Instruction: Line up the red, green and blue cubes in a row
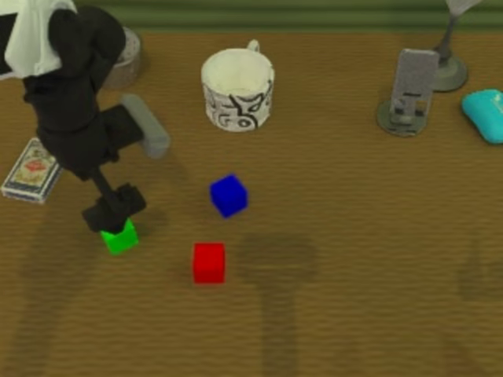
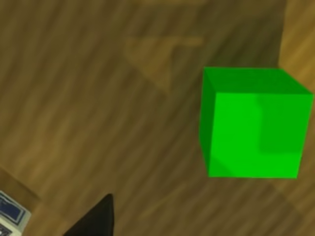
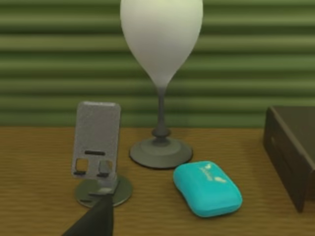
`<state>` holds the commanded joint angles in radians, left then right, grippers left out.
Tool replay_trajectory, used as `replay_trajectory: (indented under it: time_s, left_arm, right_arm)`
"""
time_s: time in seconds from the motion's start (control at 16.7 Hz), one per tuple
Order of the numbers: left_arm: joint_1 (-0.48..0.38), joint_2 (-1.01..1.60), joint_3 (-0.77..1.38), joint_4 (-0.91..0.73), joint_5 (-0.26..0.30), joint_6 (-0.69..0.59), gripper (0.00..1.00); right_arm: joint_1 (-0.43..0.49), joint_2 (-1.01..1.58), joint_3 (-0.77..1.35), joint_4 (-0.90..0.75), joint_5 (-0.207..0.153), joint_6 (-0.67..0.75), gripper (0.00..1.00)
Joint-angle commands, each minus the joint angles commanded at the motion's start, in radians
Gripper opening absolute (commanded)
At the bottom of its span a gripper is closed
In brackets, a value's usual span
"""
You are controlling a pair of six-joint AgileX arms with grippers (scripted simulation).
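Left gripper [image 1: 115, 214] over a bright, plain green cube [image 1: 120, 236].

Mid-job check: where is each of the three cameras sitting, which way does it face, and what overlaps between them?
Top view: overhead, looking down; left arm with left gripper over the green cube.
Left wrist view: on that arm, facing the green cube; a dark fingertip shows.
Right wrist view: low, facing the phone stand; fingertip only.
Shared: green cube; phone stand.

Left hand [image 1: 115, 210] covers part of the green cube [image 1: 122, 238]; finger contact unreadable. Right hand out of top view. Teal case [image 1: 484, 114] and card box [image 1: 31, 170] cut by frame edges.
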<state>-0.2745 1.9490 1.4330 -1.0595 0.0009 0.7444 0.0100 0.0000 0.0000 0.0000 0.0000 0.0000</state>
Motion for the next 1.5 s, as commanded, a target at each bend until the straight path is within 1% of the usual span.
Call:
replay_trajectory:
  time_s: [0.18, 0.66, 0.96, 1.5]
  left_arm:
    - [-0.001, 0.012, -0.02, 0.036, 0.0, 0.001, 1.0]
    - [-0.002, 0.112, -0.163, 0.28, 0.001, 0.001, 1.0]
    - [-0.002, 0.116, -0.169, 0.29, 0.001, 0.001, 1.0]
    - [-0.002, 0.116, -0.169, 0.29, 0.001, 0.001, 0.32]
  right_arm:
    - [0.0, 0.0, 0.0, 0.0, 0.0, 0.0, 1.0]
    - [0.0, 0.0, 0.0, 0.0, 0.0, 0.0, 1.0]
    - [0.0, 0.0, 0.0, 0.0, 0.0, 0.0, 1.0]
    - [0.0, 0.0, 0.0, 0.0, 0.0, 0.0, 1.0]
